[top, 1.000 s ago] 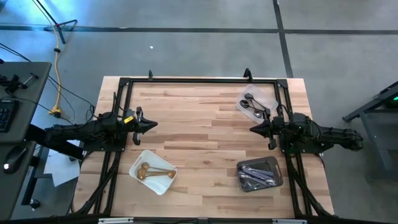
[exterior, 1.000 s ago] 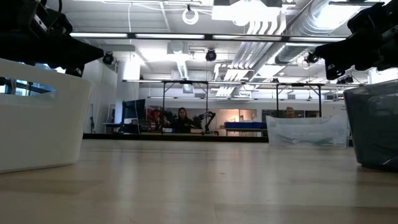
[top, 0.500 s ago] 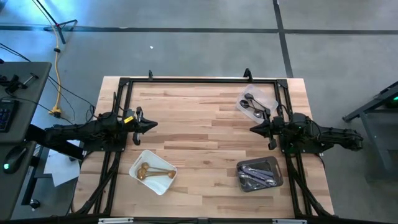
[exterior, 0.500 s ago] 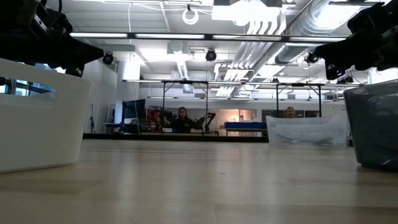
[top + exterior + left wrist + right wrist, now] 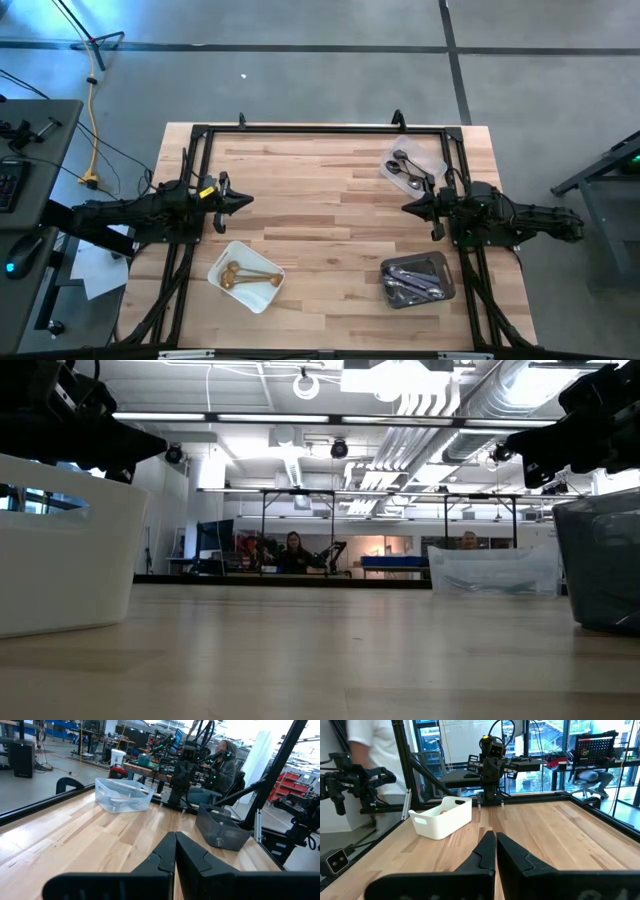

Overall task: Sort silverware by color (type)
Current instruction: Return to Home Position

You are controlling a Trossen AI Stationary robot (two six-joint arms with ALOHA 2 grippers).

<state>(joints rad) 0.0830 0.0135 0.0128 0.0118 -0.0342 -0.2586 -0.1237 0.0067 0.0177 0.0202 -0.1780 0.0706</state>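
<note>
Gold spoons [image 5: 243,274] lie in the white bin [image 5: 265,295] on my left side of the table. A few black spoons lie in the clear tray [image 5: 432,160] on the right, and shiny silver utensils sit in the grey bin [image 5: 447,270]. My left gripper [image 5: 243,200] hovers just beside the white bin, fingers pressed together and empty. My right gripper [image 5: 408,207], likewise clenched on nothing, hangs between the clear tray and the grey bin.

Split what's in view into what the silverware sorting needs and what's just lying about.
Job: gold spoons in the white bin; spoons in the clear bin; utensils in the grey bin; left gripper, right gripper, both shut.
Lying about: yellow cable, papers, keyboard, all off the table.
</note>
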